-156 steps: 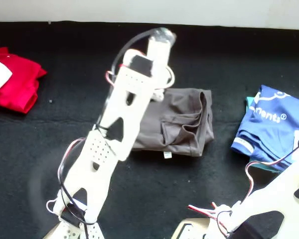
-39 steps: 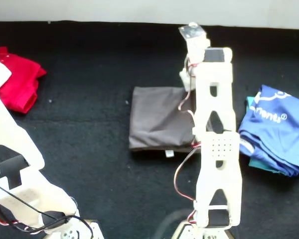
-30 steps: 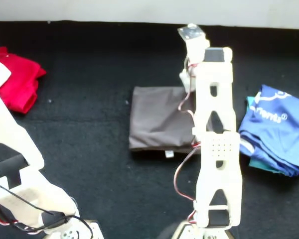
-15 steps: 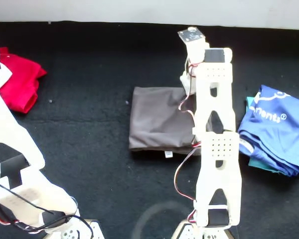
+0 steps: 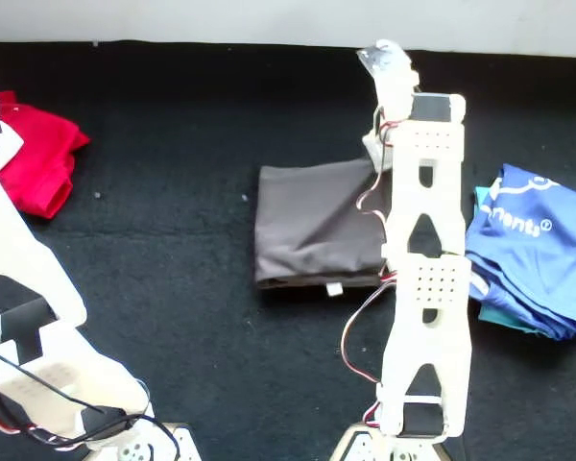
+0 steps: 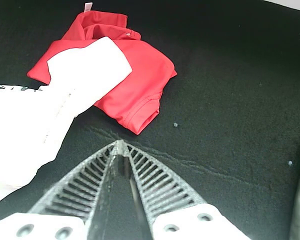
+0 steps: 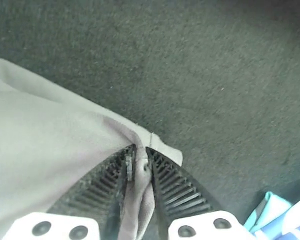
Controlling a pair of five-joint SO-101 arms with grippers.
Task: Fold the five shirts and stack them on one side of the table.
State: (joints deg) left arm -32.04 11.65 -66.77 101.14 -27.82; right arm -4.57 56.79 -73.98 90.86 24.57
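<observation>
Pinching a far corner of the folded grey shirt (image 5: 317,226) in the middle of the surface (image 5: 173,288), fingers clamped on cloth, the right gripper (image 7: 139,150) should probably drag it low and slowly toward the blue shirts (image 5: 533,245) so the folds hold; the left gripper (image 6: 121,145) has its fingers together.

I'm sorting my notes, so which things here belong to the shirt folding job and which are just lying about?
Job: grey shirt, pinched at a corner by the right pincer; red shirt; blue shirt on a teal one.
Lying about: black table cover; wall.
</observation>
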